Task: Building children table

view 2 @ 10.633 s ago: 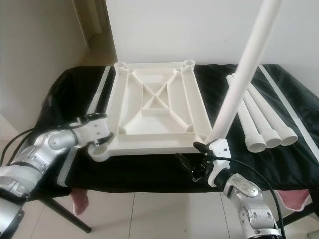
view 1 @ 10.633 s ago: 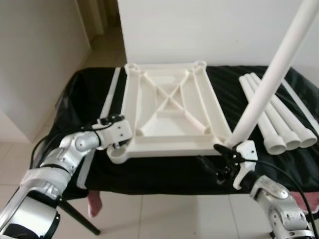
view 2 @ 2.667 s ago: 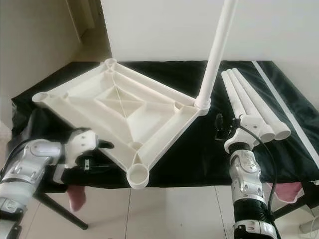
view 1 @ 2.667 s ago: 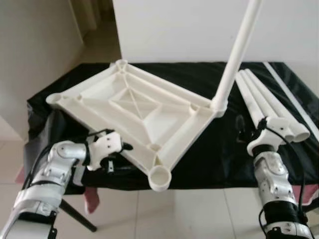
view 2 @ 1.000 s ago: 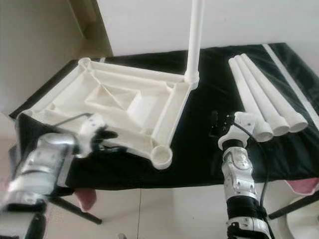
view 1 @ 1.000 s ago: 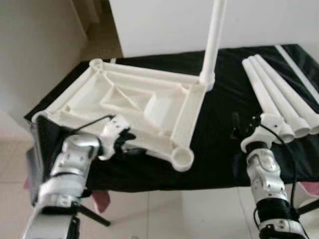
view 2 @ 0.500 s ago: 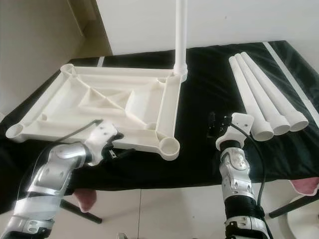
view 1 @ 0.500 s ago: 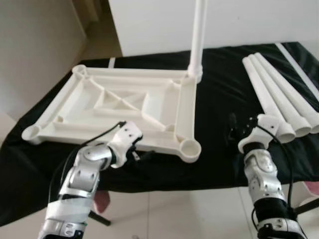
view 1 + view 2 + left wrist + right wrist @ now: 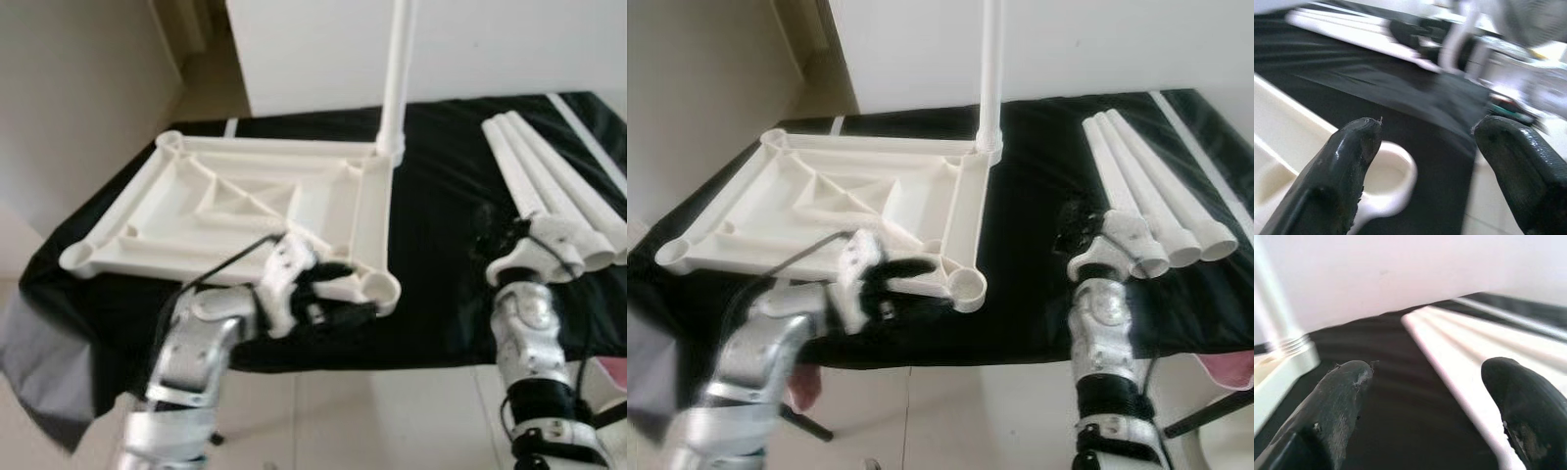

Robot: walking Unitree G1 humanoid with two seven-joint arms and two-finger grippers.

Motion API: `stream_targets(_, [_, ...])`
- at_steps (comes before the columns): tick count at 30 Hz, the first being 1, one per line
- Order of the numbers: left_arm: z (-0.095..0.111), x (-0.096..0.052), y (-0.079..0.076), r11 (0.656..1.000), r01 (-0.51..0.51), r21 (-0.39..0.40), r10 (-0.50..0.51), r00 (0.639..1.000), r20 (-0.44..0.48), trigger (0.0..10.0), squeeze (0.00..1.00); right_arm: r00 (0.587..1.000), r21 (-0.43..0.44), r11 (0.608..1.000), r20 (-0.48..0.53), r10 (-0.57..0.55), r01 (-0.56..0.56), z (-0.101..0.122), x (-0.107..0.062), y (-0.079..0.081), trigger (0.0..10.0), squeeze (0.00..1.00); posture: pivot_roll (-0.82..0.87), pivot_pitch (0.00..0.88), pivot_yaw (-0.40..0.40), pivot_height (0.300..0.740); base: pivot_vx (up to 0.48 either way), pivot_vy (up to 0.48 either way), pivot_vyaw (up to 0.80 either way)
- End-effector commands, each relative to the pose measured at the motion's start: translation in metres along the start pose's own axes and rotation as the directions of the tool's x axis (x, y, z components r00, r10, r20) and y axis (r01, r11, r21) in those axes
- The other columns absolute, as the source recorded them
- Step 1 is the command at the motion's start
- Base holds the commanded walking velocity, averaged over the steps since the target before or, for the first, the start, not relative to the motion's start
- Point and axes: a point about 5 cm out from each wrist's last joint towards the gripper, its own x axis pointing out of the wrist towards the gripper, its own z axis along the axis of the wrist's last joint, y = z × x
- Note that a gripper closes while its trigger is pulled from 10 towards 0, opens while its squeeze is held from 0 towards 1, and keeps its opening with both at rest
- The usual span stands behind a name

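Bench [image 9: 431, 294]: draped in black cloth; its near edge runs across the head views beneath both arms, with pale floor tiles below.
Tabletop [image 9: 245, 211]: white plastic, lying underside up with ribs showing, on the bench's 9 o'clock half; its 9 o'clock corner socket sits close to the cloth's edge.
Fitted leg [image 9: 396, 69]: stands upright in the corner socket at the tabletop's 1 o'clock corner, rising out of the top of the picture.
Near socket [image 9: 967, 285]: open round socket at the tabletop's 5 o'clock corner, close to the bench's near edge.
Loose legs [image 9: 1136, 211]: three white tubes lying side by side at 3 o'clock, open ends toward the robot, running away toward 12 o'clock.
Open room: a bare strip of black cloth lies between the tabletop's 3 o'clock rail and the loose legs.
Left claw [image 9: 338, 292]: released, fingers spread, at the tabletop's near edge just beside the near socket; in the left wrist view one finger [image 9: 1347, 166] overlaps the socket ring. Whether it touches cannot be told.
Right claw [image 9: 1073, 227]: released, fingers parted, above the cloth just on the 9 o'clock side of the loose legs' open ends, holding nothing.
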Motion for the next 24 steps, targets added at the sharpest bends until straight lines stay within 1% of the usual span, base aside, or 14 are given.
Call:
stream_targets(1, [0.0, 0.002, 0.004, 0.999, -0.04, -0.018, 0.04, 0.999, -0.007, 10.0, 0.0, 1.0, -0.023, 0.999, -0.006, -0.027, 0.026, 0.0, 0.001, -0.002, 10.0, 0.0, 0.02, 0.002, 0.072, 0.74, 0.0, 0.0, 0.0])
stream_targets(2, [0.005, 0.011, 0.006, 0.997, -0.075, -0.028, 0.076, 0.997, 0.019, 10.0, 0.0, 0.998, -0.033, 0.997, -0.007, -0.065, 0.065, 0.003, 0.003, -0.008, 10.0, 0.0, 0.01, 0.003, 0.066, 0.74, 0.0, 0.0, 0.0])
stream_targets(3, [0.008, 0.015, 0.009, 0.995, -0.09, -0.051, 0.092, 0.995, 0.028, 10.0, 0.0, 0.996, -0.04, 0.995, -0.015, -0.092, 0.091, 0.004, 0.004, -0.011, 10.0, 0.0, 0.0, 0.005, 0.055, 0.74, 0.0, 0.0, 0.0])
stream_targets(4, [0.008, 0.015, 0.009, 0.995, -0.09, -0.051, 0.092, 0.995, 0.028, 10.0, 0.0, 0.996, -0.04, 0.995, -0.015, -0.092, 0.091, 0.004, 0.004, -0.011, 10.0, 0.0, 0.0, 0.005, 0.055, 0.74, 0.0, 0.0, 0.0])
stream_targets(6, [0.011, 0.02, 0.013, 0.99, -0.111, -0.09, 0.115, 0.992, 0.043, 10.0, 0.0, 0.991, -0.055, 0.991, -0.028, -0.127, 0.126, 0.004, 0.005, -0.015, 10.0, 0.0, -0.01, 0.008, 0.04, 0.74, 0.0, 0.0, 0.0])
stream_targets(7, [0.011, 0.02, 0.013, 0.99, -0.111, -0.09, 0.115, 0.992, 0.043, 10.0, 0.0, 0.991, -0.055, 0.991, -0.028, -0.127, 0.126, 0.004, 0.005, -0.015, 10.0, 0.0, -0.01, 0.008, 0.04, 0.74, 0.0, 0.0, 0.0])
stream_targets(8, [0.012, 0.022, 0.016, 0.988, -0.123, -0.088, 0.129, 0.99, 0.056, 10.0, 0.0, 0.989, -0.068, 0.988, -0.042, -0.141, 0.138, 0.003, 0.005, -0.019, 10.0, 0.0, 0.0, 0.009, 0.021, 0.74, 0.0, 0.0, 0.0])
stream_targets(9, [0.012, 0.024, 0.018, 0.988, -0.14, -0.071, 0.144, 0.988, 0.06, 10.0, 0.0, 0.988, -0.085, 0.986, -0.059, -0.146, 0.141, 0.001, 0.005, -0.022, 10.0, 0.0, 0.0, 0.011, 0.009, 0.74, 0.0, 0.0, 0.0])
stream_targets(11, [0.011, 0.03, 0.021, 0.986, -0.159, -0.05, 0.161, 0.986, 0.038, 10.0, 0.0, 0.984, -0.101, 0.984, -0.09, -0.153, 0.144, -0.005, 0.002, -0.027, 10.0, 0.0, 0.0, 0.026, -0.014, 0.74, 0.0, 0.0, 0.0])
stream_targets(13, [0.012, 0.031, 0.021, 0.986, -0.163, -0.041, 0.164, 0.986, 0.034, 10.0, 0.0, 0.983, -0.106, 0.984, -0.097, -0.155, 0.145, -0.006, 0.001, -0.028, 10.0, 0.0, -0.01, 0.034, -0.018, 0.74, 0.0, 0.0, 0.0])
stream_targets(15, [0.011, 0.033, 0.023, 0.982, -0.171, -0.076, 0.175, 0.984, 0.042, 10.0, 0.0, 0.984, -0.115, 0.985, -0.113, -0.138, 0.125, -0.008, -0.002, -0.027, 10.0, 0.0, -0.03, 0.053, -0.019, 0.74, 0.0, 0.0, 0.0])
stream_targets(18, [0.009, 0.034, 0.025, 0.98, -0.18, -0.079, 0.183, 0.983, 0.032, 10.0, 0.0, 0.984, -0.116, 0.987, -0.126, -0.129, 0.114, -0.009, -0.003, -0.026, 10.0, 0.0, -0.03, 0.058, -0.019, 0.74, 0.0, 0.0, 0.0])
stream_targets(20, [0.009, 0.035, 0.028, 0.977, -0.201, -0.074, 0.203, 0.979, 0.013, 10.0, 0.0, 0.981, -0.129, 0.988, -0.165, -0.103, 0.082, -0.01, -0.003, -0.026, 10.0, 0.0, -0.04, 0.075, -0.021, 0.74, 0.0, 0.0, 0.0])
stream_targets(24, [0.01, 0.034, 0.029, 0.974, -0.211, -0.079, 0.213, 0.977, 0.015, 10.0, 0.0, 0.975, -0.122, 0.989, -0.198, -0.105, 0.082, -0.01, -0.003, -0.027, 10.0, 0.0, -0.04, 0.079, -0.019, 0.74, 0.0, 0.0, 0.0])
